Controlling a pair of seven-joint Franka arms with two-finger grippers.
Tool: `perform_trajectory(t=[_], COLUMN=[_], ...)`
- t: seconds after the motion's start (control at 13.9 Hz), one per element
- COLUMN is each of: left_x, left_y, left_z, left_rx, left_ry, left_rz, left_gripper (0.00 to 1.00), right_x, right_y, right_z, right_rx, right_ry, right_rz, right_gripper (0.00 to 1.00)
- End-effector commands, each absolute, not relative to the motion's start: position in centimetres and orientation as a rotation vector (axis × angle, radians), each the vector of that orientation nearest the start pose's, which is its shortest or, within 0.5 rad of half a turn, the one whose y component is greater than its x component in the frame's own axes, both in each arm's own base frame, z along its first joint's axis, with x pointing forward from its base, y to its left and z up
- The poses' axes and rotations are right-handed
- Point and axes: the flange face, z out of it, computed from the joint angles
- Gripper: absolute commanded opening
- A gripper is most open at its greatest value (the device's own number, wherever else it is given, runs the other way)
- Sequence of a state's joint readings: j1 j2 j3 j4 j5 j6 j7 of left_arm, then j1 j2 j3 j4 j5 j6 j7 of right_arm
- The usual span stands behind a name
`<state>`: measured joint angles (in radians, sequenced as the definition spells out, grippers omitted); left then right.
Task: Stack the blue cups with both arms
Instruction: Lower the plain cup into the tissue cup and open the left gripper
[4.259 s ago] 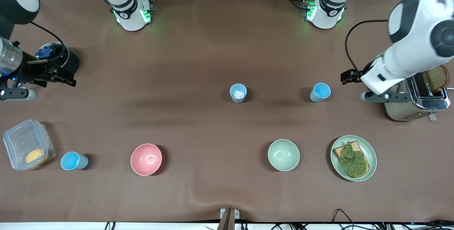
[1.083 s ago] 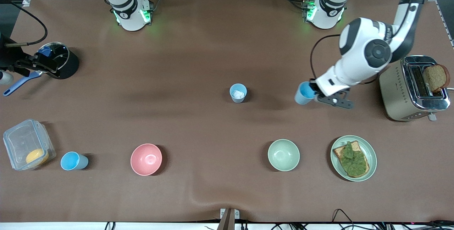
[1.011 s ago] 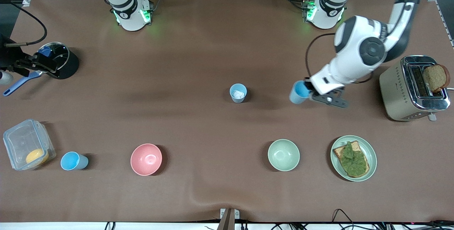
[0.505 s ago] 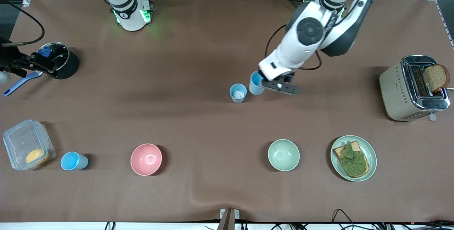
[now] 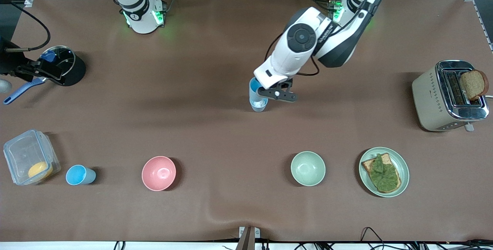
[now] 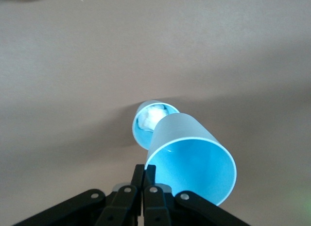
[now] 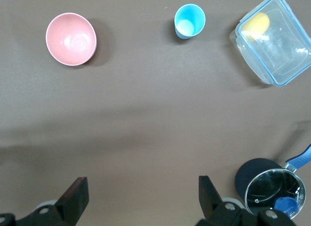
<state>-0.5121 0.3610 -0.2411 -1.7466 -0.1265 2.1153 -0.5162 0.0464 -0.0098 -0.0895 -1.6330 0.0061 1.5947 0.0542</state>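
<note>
Three blue cups show in the front view. The left pincer (image 5: 262, 90), reaching from its base at one o'clock, is clenched on the rim of the held cup (image 5: 254, 87), which hangs tilted right over the standing cup (image 5: 259, 105) near the middle of the tabletop (image 5: 215, 134). The third cup (image 5: 79, 175) stands alone toward eight o'clock. A clear container (image 5: 23, 153) sits just beside it at nine o'clock and a pink bowl (image 5: 158, 173) at three o'clock. A pale green bowl (image 5: 307, 168) lies at five o'clock from the standing cup. The right pincer (image 5: 42, 72) waits in the air at the nine o'clock edge, over a dark pot (image 5: 75, 69).

In the left wrist view, the left pincer (image 6: 144, 176) has its jaws pressed together on the wall of the held cup (image 6: 194, 160) at its mouth. The cup's narrow base points at the mouth of the standing cup (image 6: 142, 125), which holds something white (image 6: 154, 114). Whether the base has entered that mouth cannot be told.

In the right wrist view, the right pincer (image 7: 141, 197) is released, with its fingers (image 7: 74, 197) spread wide and nothing between them, high above the tabletop (image 7: 146, 114). Below it are the third cup (image 7: 189, 21), upright between the pink bowl (image 7: 71, 39) and the clear container (image 7: 284, 53), and the dark pot (image 7: 256, 173) close to one finger.
</note>
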Motion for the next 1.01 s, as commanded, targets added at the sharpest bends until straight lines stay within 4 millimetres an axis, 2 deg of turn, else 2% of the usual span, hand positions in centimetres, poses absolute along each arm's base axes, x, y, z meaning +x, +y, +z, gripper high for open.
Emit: perform_trajectory(t=[0.0, 0.29, 0.94], left_x=[48.4, 49.8, 49.6], left_y=[-44.6, -43.3, -43.5], left_z=[36.6, 35.1, 33.8], left_rx=[-3.294, -3.280, -3.268], left_ry=[0.230, 0.206, 0.174], left_rz=[0.203, 0.210, 0.240], left_gripper=[0.00, 0.00, 0.00], right_x=[54.8, 54.7, 54.7], right_y=[-2.4, -2.3, -2.2], right_z=[60.7, 60.7, 60.6], right_rx=[-3.115, -3.115, -3.115], right_ry=[0.183, 0.180, 0.178], right_rz=[0.048, 0.048, 0.070], right_gripper=[1.00, 1.00, 1.00])
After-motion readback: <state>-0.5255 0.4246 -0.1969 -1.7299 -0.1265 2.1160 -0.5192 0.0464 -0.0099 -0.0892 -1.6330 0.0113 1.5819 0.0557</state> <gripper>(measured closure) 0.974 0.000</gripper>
